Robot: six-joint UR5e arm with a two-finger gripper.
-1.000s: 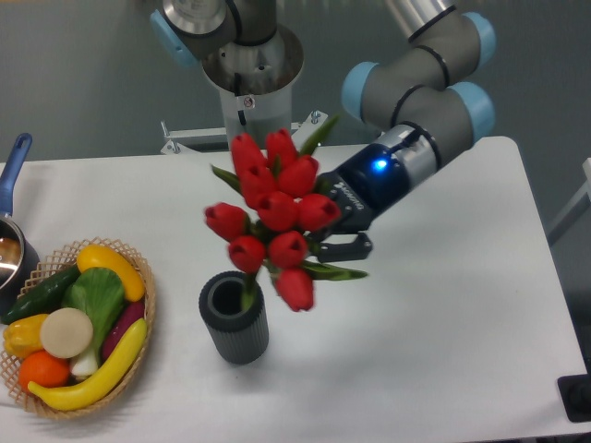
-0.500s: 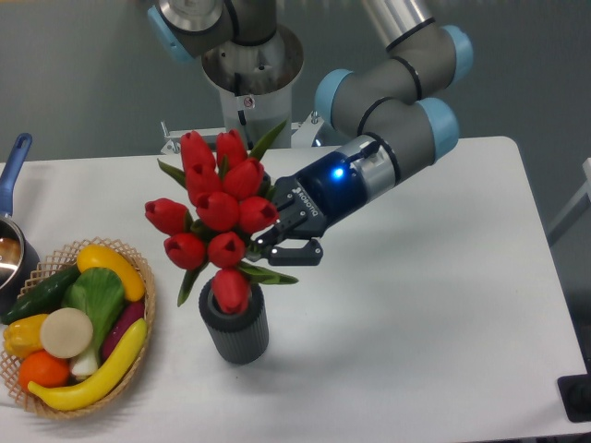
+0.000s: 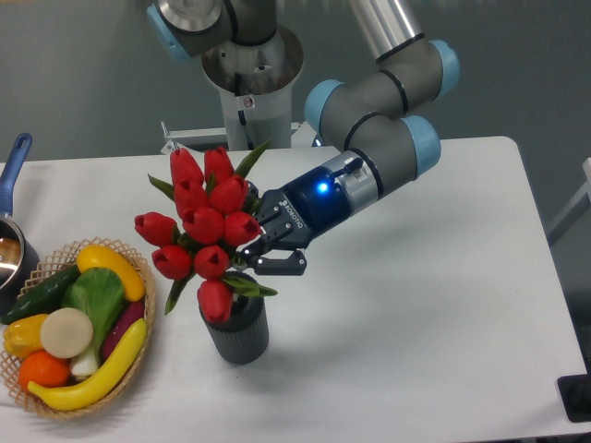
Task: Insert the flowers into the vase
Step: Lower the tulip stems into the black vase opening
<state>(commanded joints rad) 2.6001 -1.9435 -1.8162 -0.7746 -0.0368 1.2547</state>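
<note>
Surface: white table (image 3: pixel 443 305) against a grey wall.
Flowers: flowers (image 3: pixel 203 226) at frame centre-left, tilted, lowest bud at the mouth of the vase (image 3: pixel 235 332).
Gripper: gripper (image 3: pixel 263 245) closed on the bunch just behind the heads.
Handling: probably light and top-heavy; stems the sensible hold.
Beside: basket (image 3: pixel 138 277), lower left.

A robotics lab: arm (image 3: pixel 388 88) bolted beside a white table (image 3: pixel 443 305).
</note>
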